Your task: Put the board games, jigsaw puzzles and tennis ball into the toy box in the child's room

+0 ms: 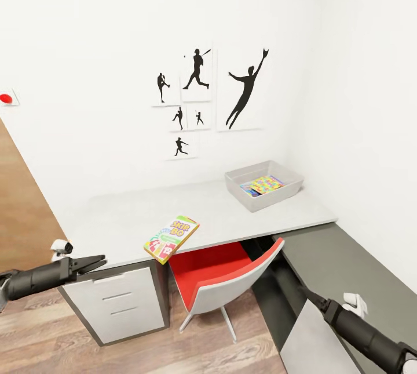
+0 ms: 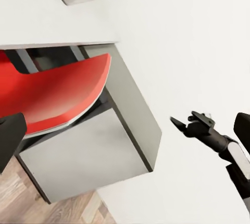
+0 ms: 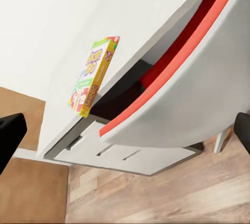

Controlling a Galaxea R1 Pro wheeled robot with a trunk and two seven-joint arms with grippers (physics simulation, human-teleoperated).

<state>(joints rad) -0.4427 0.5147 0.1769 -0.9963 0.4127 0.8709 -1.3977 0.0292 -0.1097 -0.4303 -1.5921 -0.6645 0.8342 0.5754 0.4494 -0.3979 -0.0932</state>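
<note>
- The Skip-Bo box [image 1: 171, 239], a flat green, red and white game box, lies on the pale table [image 1: 127, 217] at its front edge, with one corner jutting slightly over the edge. In the right wrist view the same box [image 3: 92, 75] sits right at the table's lip, above the drawers.
- The toy box [image 1: 263, 185], a shallow light-grey bin, stands on the table toward two o'clock from the Skip-Bo box, well apart from it and near the right wall.
- Inside the bin lies a jigsaw puzzle [image 1: 265, 184] of bright multicoloured pieces, with a blue edge of something flat showing beside it.
- A red-seated chair [image 1: 223, 278] with a white shell is tucked under the table, at five o'clock from the Skip-Bo box.
- A white drawer unit [image 1: 119, 301] stands under the table's left end.
- A lower dark-grey side desk [image 1: 347, 258] runs along the right wall.
- Black sports-silhouette pictures [image 1: 208, 93] hang on the white wall above the table.
- The left gripper [image 1: 92, 262] hovers near the table's front left corner, at nine o'clock from the Skip-Bo box; its fingers are wide open and empty.
- The right gripper [image 1: 306, 291] hangs low over the side desk, at three o'clock from the chair, holding nothing; I cannot tell whether it is spread or pressed together.
</note>
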